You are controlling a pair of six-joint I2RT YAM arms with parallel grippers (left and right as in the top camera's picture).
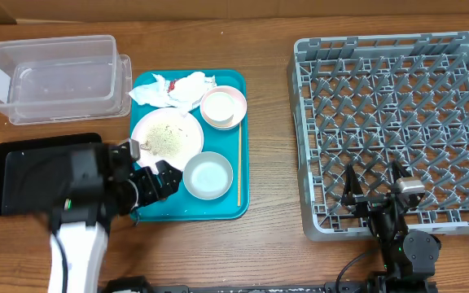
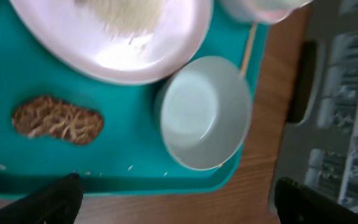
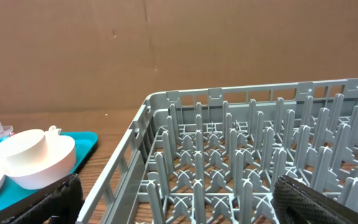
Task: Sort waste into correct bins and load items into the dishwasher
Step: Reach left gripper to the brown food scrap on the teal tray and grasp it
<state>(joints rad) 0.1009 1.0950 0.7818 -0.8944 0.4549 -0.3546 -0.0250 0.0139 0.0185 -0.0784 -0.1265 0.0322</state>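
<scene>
Left gripper (image 1: 155,181) gapes empty over the teal tray's (image 1: 218,208) near-left corner, with the pink plate (image 1: 187,145) and a white bowl (image 1: 208,176) just beside it. The grey rack (image 1: 397,122) sits to the right. My right gripper (image 1: 374,194) is spread wide, holding nothing, at its near rim.

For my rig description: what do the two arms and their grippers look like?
The left arm has a white tubular link and a bulky black wrist. The right arm is black, with a small grey block on top and black cables at its base. The left gripper and right gripper each have two black fingers, finely textured in close view.
</scene>
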